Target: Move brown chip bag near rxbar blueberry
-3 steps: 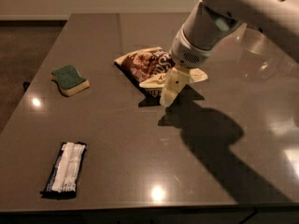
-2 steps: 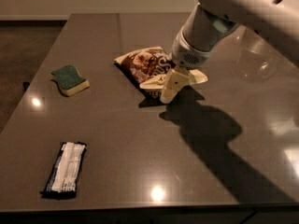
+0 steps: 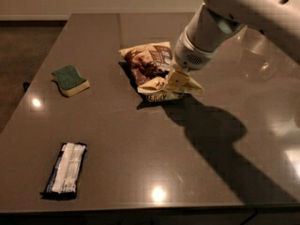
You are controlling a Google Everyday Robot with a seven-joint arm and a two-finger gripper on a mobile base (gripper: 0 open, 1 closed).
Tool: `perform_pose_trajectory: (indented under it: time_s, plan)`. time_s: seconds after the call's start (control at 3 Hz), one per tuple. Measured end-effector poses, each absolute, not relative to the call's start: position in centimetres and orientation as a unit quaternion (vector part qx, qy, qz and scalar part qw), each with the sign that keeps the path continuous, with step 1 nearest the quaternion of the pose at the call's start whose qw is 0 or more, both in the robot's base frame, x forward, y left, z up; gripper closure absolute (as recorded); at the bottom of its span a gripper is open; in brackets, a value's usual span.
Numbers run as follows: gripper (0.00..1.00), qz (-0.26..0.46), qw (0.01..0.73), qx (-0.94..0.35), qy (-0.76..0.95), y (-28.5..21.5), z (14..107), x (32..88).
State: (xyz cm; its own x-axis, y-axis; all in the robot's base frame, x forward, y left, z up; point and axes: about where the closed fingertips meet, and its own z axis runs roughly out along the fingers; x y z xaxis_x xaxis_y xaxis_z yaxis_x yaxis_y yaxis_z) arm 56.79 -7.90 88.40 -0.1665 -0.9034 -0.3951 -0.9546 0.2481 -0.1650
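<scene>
The brown chip bag [image 3: 149, 64] lies crumpled on the dark table, right of centre towards the back, with its cream end and dark lettering towards me. My gripper [image 3: 179, 84] reaches in from the upper right and sits right on the bag's near right end, touching it. The arm hides part of the bag's right side. The rxbar blueberry [image 3: 65, 168], dark with a wide white stripe, lies flat near the front left edge, far from the bag.
A green-topped cream sponge [image 3: 70, 80] lies at the left of the grey table [image 3: 112, 130]. The arm's shadow falls across the table right of centre. The front table edge runs along the bottom of the view.
My gripper has dropped slightly onto the bag's near end, and that end looks more crumpled. The rxbar and the sponge have not moved.
</scene>
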Motion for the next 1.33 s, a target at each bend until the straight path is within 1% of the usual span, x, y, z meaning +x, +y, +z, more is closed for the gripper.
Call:
perform_pose_trajectory:
  time_s: [0.33,0.67,1.0,1.33]
  plan:
    - [0.96,0.065,0.220,-0.610,0.758,-8.7,90.0,55.1]
    - [1.00,0.085,0.232,-0.608,0.754,-9.2,91.9,52.5]
    - [1.00,0.112,0.240,-0.612,0.745,-8.9,93.2,49.9]
    - [1.00,0.163,0.249,-0.624,0.722,-6.9,94.5,46.6]
